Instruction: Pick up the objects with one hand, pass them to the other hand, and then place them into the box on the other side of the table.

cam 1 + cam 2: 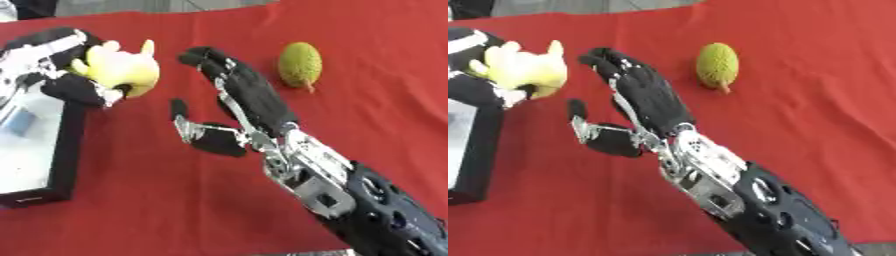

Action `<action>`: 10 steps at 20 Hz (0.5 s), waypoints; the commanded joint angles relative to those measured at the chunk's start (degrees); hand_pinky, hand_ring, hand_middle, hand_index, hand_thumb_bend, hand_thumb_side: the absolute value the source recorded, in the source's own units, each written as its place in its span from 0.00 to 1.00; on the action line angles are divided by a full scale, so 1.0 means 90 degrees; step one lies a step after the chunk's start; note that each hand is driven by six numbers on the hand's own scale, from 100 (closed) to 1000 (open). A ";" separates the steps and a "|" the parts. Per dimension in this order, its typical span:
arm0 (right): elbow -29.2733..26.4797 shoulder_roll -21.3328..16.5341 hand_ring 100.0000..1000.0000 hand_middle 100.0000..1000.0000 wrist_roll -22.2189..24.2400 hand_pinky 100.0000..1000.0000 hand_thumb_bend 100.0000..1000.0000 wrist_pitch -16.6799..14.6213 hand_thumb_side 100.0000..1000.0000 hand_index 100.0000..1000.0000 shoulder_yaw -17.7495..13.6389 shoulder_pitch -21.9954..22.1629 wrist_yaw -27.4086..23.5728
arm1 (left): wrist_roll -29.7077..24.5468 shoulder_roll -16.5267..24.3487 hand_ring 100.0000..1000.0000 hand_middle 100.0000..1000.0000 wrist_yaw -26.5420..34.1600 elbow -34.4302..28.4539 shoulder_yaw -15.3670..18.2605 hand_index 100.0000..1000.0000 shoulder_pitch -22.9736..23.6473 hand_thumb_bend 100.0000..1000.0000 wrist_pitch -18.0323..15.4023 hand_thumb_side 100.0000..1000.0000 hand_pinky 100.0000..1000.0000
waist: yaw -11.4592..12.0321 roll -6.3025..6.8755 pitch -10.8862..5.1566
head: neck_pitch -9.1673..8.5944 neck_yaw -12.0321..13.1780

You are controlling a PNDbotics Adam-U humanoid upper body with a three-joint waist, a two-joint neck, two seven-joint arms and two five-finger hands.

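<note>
A yellow plush toy [122, 67] is held at the upper left, above the box's far end, with my left hand [66, 75] curled round it. My right hand [249, 95] reaches in from the lower right, fingers straight and thumb spread, just right of the toy and holding nothing. A green bumpy fruit [300, 64] with a short stem lies on the red cloth, to the right of my right hand's fingertips.
A black-walled box [68, 150] with a pale inside stands along the left edge. The red cloth [157, 200] covers the table. A strip of grey floor shows along the far edge.
</note>
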 commanded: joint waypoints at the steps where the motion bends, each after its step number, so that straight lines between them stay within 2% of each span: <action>1: -0.0158 -0.0093 0.79 0.84 -0.0068 0.76 0.00 0.0024 0.46 0.87 -0.0086 -0.0081 -0.0095 | 0.0311 0.0361 0.41 0.22 0.0199 -0.0146 0.0320 0.27 0.0047 0.00 0.0024 0.00 0.69 | 0.0012 -0.0007 -0.0131 | -0.0044 0.0112; 4: -0.0171 -0.0110 0.78 0.84 -0.0080 0.75 0.00 0.0024 0.46 0.87 -0.0085 -0.0092 -0.0109 | 0.0403 0.0387 0.41 0.22 0.0279 -0.0162 0.0327 0.27 0.0081 0.00 0.0043 0.00 0.69 | 0.0008 -0.0009 -0.0134 | -0.0040 0.0180; 5: -0.0153 -0.0189 0.78 0.83 -0.0129 0.75 0.00 0.0050 0.40 0.86 -0.0142 -0.0058 -0.0110 | 0.0452 0.0456 0.41 0.22 0.0251 -0.0100 0.0389 0.27 0.0151 0.00 0.0086 0.00 0.69 | 0.0056 -0.0031 -0.0130 | -0.0049 0.0255; 8: -0.0229 -0.0307 0.78 0.83 -0.0248 0.75 0.00 0.0120 0.40 0.86 -0.0276 -0.0015 -0.0212 | 0.0732 0.0660 0.41 0.22 0.0320 -0.0145 0.0822 0.27 0.0543 0.00 0.0120 0.00 0.69 | 0.0054 -0.0050 -0.0128 | -0.0055 0.0374; 10: -0.0279 -0.0445 0.78 0.83 -0.0345 0.75 0.00 0.0202 0.38 0.86 -0.0415 0.0012 -0.0249 | 0.0941 0.0814 0.41 0.22 0.0431 -0.0092 0.1139 0.27 0.0826 0.00 0.0166 0.00 0.69 | 0.0061 -0.0092 -0.0123 | -0.0082 0.0566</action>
